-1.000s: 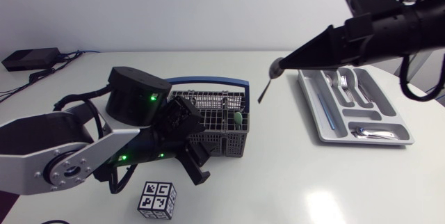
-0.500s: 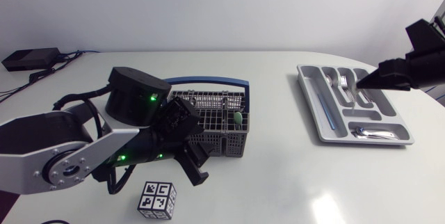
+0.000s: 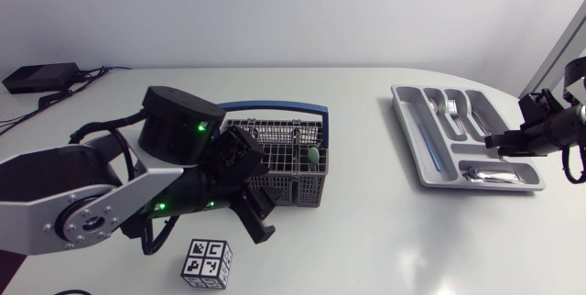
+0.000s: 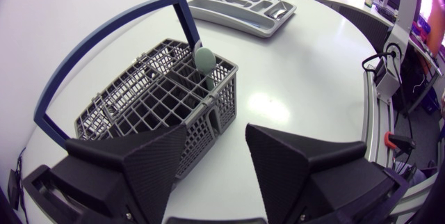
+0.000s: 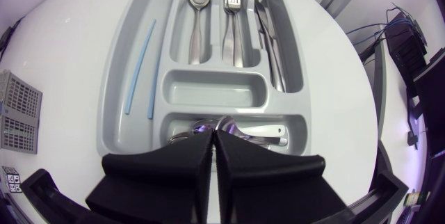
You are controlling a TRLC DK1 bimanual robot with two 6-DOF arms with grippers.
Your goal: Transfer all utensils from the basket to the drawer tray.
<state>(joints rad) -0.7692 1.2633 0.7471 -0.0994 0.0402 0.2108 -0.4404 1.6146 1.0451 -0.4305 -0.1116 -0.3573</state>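
Note:
The grey wire basket [image 3: 284,162] with a blue handle stands left of centre; one green-handled utensil [image 3: 313,156] sticks up in it. My left gripper [image 3: 255,213] sits at the basket's front, open with nothing between its fingers [image 4: 299,165]; the basket [image 4: 153,92] and the green utensil [image 4: 204,62] lie just ahead of it. The grey drawer tray [image 3: 424,162] lies at the right. My right gripper [image 5: 212,135] is shut low over the tray's [image 5: 128,50] nearest compartment, and a spoon's bowl [image 5: 206,123] shows at its tips among other spoons. In the head view the right gripper [image 3: 494,139] hangs over the tray.
The tray holds a blue straw [image 5: 139,67], a spoon [image 5: 198,15], a fork [image 5: 233,15] and knives [image 5: 271,36] in its long slots. A black-and-white marker cube [image 3: 206,263] sits at the table's front. A black box [image 3: 37,77] with cables lies far back left.
My right arm has swung from over the table's middle, a spoon hanging from its tip, to the right and down over the tray. The left arm has stayed still.

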